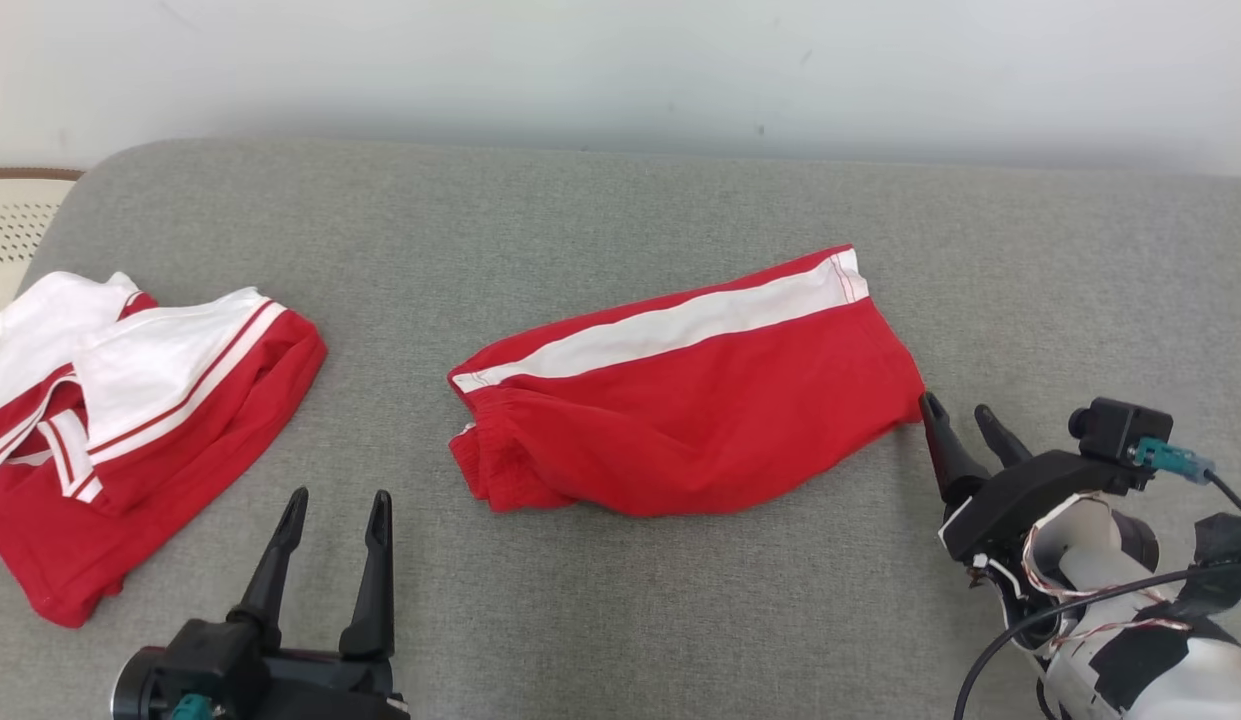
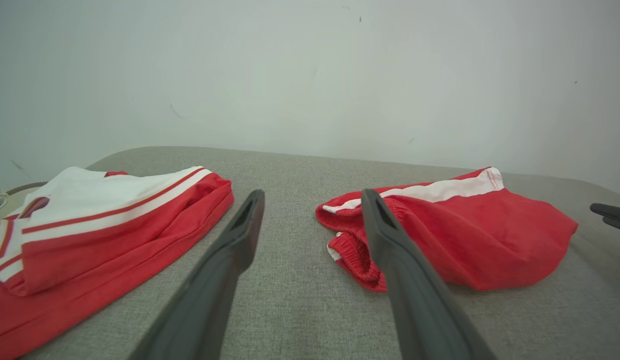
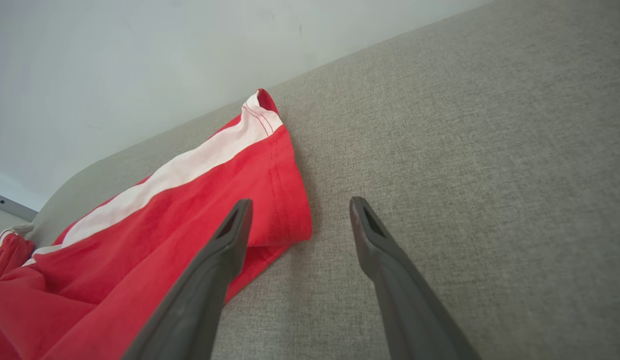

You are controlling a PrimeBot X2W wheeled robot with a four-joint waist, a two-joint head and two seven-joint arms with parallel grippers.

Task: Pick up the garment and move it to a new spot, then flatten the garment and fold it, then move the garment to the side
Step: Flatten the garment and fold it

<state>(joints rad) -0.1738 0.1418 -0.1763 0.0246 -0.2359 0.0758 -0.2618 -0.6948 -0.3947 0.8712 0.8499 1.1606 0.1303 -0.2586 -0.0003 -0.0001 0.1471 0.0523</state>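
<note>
**Describer:** Two dark, long-fingered grippers sit closest to the head camera, along the bottom of its view. At lower left is the left gripper [image 1: 340,495], its fingers spread wide and holding nothing. At lower right is the right gripper [image 1: 955,405], its fingers also apart and empty.

**Listener:** Where is the garment?

**Describer:** Rumpled red shorts [image 1: 680,400] with a white side stripe lie in the middle of a grey cushion [image 1: 620,190], between the two grippers. Their long axis runs on a slant, with the elastic waistband toward the lower left and the leg hem toward the upper right.

**Listener:** Which arm is nearer?

**Describer:** The right one. Its fingertips are just beside the lower corner of the hem. In the right wrist view one finger overlaps that corner, but I cannot tell whether it touches the cloth. The left gripper is near the waistband end but apart from it, with bare cushion between. It points slightly to the left of that end.

**Listener:** Anything else on the cushion?

**Describer:** A second red and white garment [image 1: 130,420] lies at the cushion's left end, well apart from the shorts.

**Listener:** What seems to remain?

**Describer:** The shorts are still rumpled, so flattening and folding them, then moving them aside, is probably what is left. Each gripper would likely take the end nearest it, hem and waistband, to flatten the shorts.
</note>
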